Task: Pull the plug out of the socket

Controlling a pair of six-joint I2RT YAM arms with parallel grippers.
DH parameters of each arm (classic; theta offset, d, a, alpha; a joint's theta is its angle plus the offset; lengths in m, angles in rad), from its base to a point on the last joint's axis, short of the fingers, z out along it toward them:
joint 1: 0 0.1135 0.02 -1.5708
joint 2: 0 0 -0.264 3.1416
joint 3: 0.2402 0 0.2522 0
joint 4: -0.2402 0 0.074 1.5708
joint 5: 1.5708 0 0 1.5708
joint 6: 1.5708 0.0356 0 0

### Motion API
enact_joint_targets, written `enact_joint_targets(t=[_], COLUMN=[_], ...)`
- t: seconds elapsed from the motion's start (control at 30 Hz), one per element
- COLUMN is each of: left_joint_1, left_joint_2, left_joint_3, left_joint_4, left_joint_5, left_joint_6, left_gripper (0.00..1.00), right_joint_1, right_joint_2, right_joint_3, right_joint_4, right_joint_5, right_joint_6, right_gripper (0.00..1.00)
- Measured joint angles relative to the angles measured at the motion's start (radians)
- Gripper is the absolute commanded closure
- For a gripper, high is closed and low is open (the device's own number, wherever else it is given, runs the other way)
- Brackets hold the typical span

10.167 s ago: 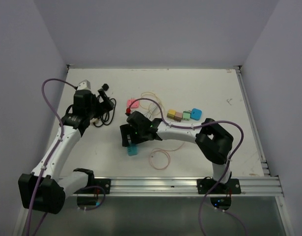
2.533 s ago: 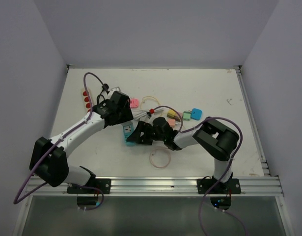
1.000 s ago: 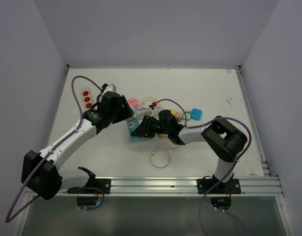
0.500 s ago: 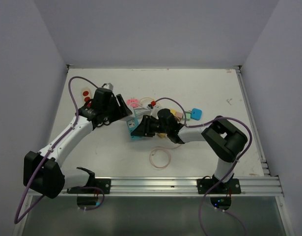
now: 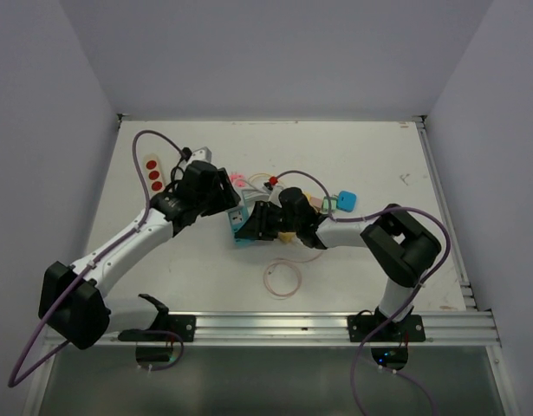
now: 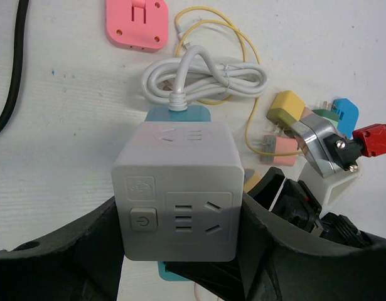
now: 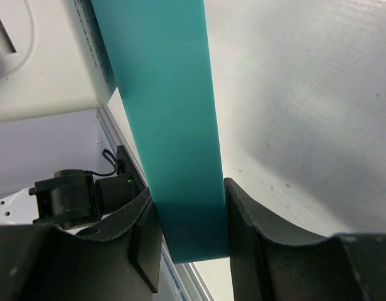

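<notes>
At the centre of the top view, the left gripper [image 6: 180, 244] is clamping the socket [image 6: 177, 188] to brace it, while the right gripper [image 7: 189, 229] is pinching the teal piece under it.

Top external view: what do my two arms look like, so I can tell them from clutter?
Left arm and right arm match: white tubular links, bulky black joint housings, a purple cable looping along each. Left gripper and right gripper have thick matte-black fingers.
</notes>
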Motion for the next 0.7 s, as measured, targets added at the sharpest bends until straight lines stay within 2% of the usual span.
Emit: enact_joint_targets(t=[0.3,0.53,0.7], left_joint_1=[0.004,0.148,0.175], left_joint_2=[0.102,0.1,0.068], left_joint_3=[0.142,0.142,0.095], left_joint_4=[-0.109,-0.114,-0.076], left_joint_5=[0.005,0.219,0.277], left_joint_6=[0.028,0.055,0.043], left_gripper=[1.0,1.0,1.0], right_joint_1=[-0.02,-0.022,-0.023], right_joint_2=[-0.003,-0.016,-0.032], right_joint_3=[-0.016,-0.035,-0.037], right_joint_4=[0.016,0.056,0.053], right_joint_5=[0.03,0.045,0.052], right_joint_6=[-0.009,-0.008,-0.008], right_gripper=[1.0,1.0,1.0])
